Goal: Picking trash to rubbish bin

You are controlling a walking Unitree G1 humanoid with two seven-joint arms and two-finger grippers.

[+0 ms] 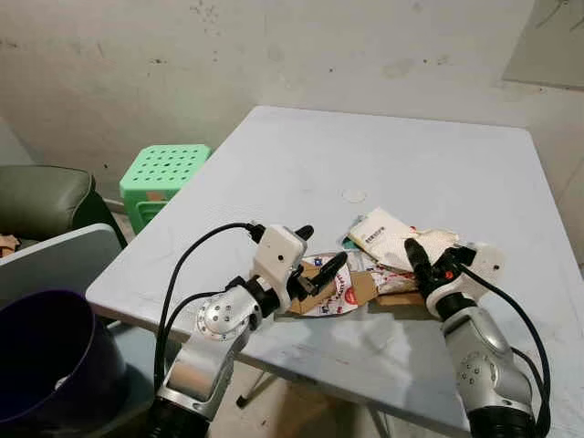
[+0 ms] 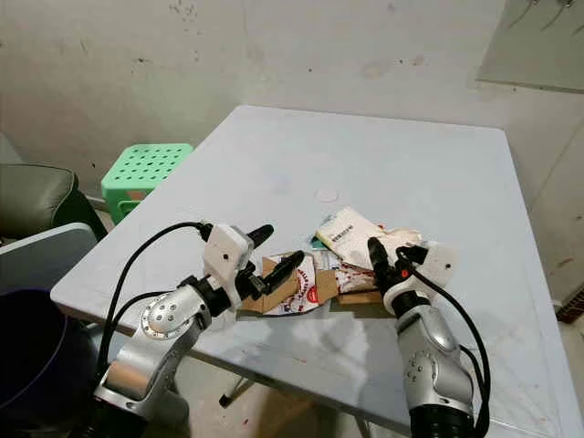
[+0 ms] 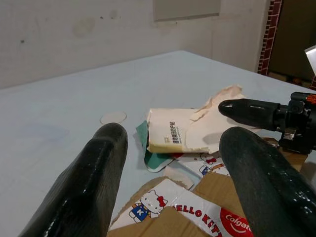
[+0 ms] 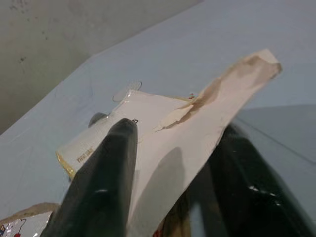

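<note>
Both grippers at the trash on the worktop [image 1: 474, 173]

Right gripper [image 4: 170, 173], spread, straddled the torn paper [image 4: 197, 133]; left gripper [image 3: 173, 182], spread, faced the carton [image 3: 197, 212].

You get soft, even, fairly dim light, with both arms casting faint shadows on the table [image 1: 438, 173] toward 6 o'clock. The head views are sharp with no glare. In the wrist views the near black fingers [image 3: 89, 182] blur, and the paper [image 4: 197, 123] close up looks soft.
</note>
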